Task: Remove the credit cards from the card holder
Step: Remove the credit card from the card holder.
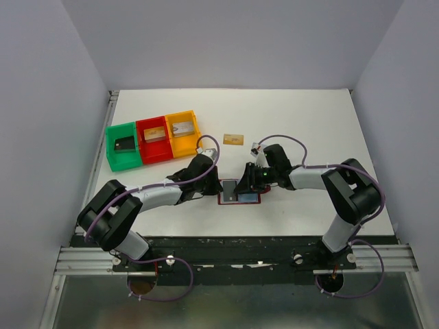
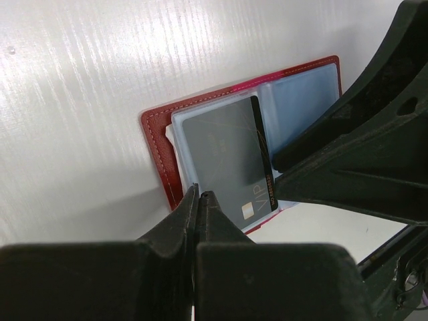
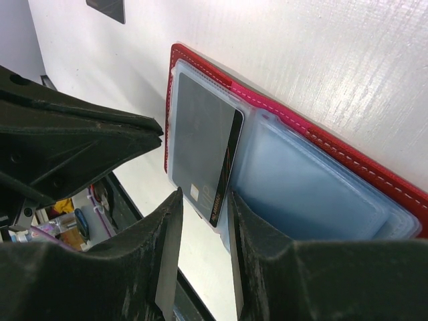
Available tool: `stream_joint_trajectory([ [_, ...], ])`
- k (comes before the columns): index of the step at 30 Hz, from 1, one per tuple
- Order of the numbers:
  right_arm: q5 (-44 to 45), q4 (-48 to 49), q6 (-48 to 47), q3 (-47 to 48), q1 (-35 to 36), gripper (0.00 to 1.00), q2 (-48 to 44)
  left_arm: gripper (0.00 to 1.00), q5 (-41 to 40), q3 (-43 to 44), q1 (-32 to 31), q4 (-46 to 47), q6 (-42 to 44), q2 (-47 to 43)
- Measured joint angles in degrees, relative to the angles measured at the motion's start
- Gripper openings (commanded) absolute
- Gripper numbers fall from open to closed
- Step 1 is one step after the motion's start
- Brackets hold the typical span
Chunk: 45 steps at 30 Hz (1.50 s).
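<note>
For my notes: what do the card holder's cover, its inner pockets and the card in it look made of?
Card holder cover: probably leather or imitation, matte red, light stitching along its edge. Inner pockets: soft translucent plastic, pale blue, glossy with reflections. Card: stiff plastic by its look, grey, smooth, faint sheen, printed lettering.

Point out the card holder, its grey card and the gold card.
card holder (image 2: 157, 144), left wrist view, red stitched edge
grey card (image 2: 224, 164), left wrist view, its face
gold card (image 1: 234, 140), top view, its centre

Right of the right gripper (image 3: 204, 200), the card holder (image 3: 307, 180) runs off frame. The black card's (image 3: 200, 134) fine print at its fingertips is unreadable.
</note>
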Motion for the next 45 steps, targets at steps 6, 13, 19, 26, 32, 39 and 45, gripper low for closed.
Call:
stream_joint_trajectory([
  [6, 0.0, -0.3, -0.1, 0.5, 0.0, 0.4, 0.6, 0.0, -0.9, 0.0, 0.0, -1.7, 0.0, 0.0],
  [13, 0.0, -0.4, -0.2, 1.2, 0.0, 0.41, 1.5, 0.0, -1.4, 0.0, 0.0, -2.6, 0.2, 0.0],
  [19, 0.0, -0.3, -0.1, 1.2, 0.0, 0.41, 1.6, 0.0, -1.5, 0.3, 0.0, -3.3, 0.3, 0.5],
  [26, 0.3, -1.1, -0.3, 1.8, 0.0, 0.4, 2.0, 0.0, -1.5, 0.5, 0.0, -3.7, 0.3, 1.1],
  [32, 1.8, -4.4, -0.7, 3.6, 0.2, 0.41, 2.4, 0.0, -1.5, 0.7, 0.0, -3.7, 0.3, 1.2],
  [39, 2.4, -5.8, -1.0, 4.2, 0.4, 0.42, 2.4, 0.0, -1.8, 0.7, 0.0, -3.7, 0.3, 1.1],
  [45, 2.6, -6.4, -1.0, 4.4, 0.4, 0.43, 2.3, 0.0, -2.7, 0.5, 0.0, -3.7, 0.2, -1.9],
])
